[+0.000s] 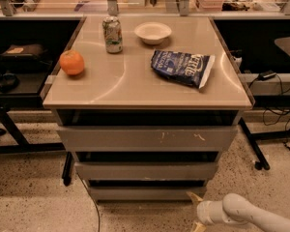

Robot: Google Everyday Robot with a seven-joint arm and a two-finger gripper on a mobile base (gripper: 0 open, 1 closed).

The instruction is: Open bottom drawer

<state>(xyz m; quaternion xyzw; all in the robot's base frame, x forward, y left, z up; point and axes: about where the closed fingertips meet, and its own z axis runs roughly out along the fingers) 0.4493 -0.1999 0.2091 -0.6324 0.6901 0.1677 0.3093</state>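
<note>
The bottom drawer (145, 193) is the lowest and narrowest of three grey fronts under the beige tabletop. Its plain front is closed, with only a dark gap above it. My gripper (195, 211) is low at the bottom right, just in front of and below the drawer's right end. Its two pale fingertips (195, 197) are spread apart and hold nothing. The upper fingertip is close to the drawer's lower right corner; I cannot tell whether it touches. My white arm (246, 214) runs off to the lower right.
Above are the middle drawer (147, 170) and the top drawer (147, 138) with white scuffs. On the tabletop (135, 88) sit an orange (71, 62), a can (112, 34), a white bowl (152, 32) and a blue chip bag (181, 67). A black cable (89, 202) trails on the floor to the left.
</note>
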